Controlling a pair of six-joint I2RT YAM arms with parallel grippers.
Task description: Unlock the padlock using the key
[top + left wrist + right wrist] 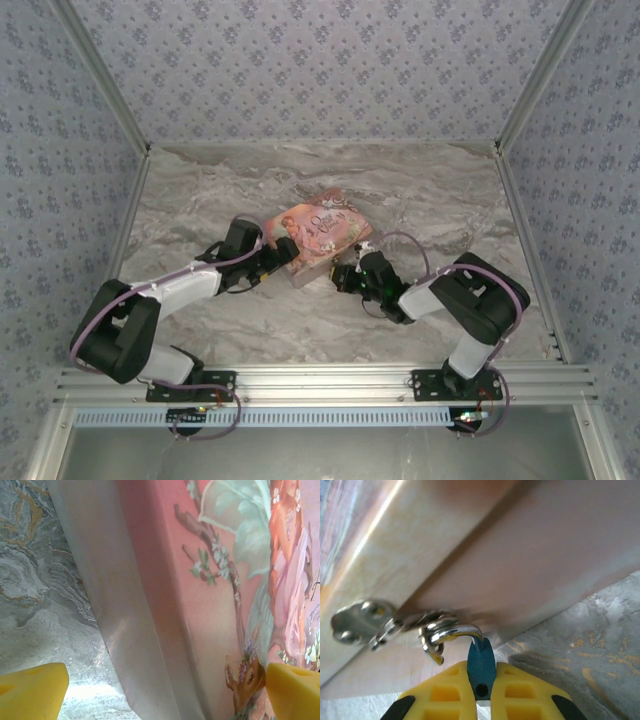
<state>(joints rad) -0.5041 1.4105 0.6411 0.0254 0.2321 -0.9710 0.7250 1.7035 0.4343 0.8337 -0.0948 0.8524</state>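
Jaws: right gripper [481, 682] is clamping the padlock [481, 666] by its body, left gripper [165, 687] is sitting spread over the tin [320, 230]. Padlock is hanging from the hasp [362, 620], worktop [250, 325] centre (tiny, light, probably slippery, so grip the body).

No text can be read. The tin [318, 235] has pale lettering on its painted lid, too small to make out from above. In the left wrist view, thin script at the right edge is cut off and unreadable.
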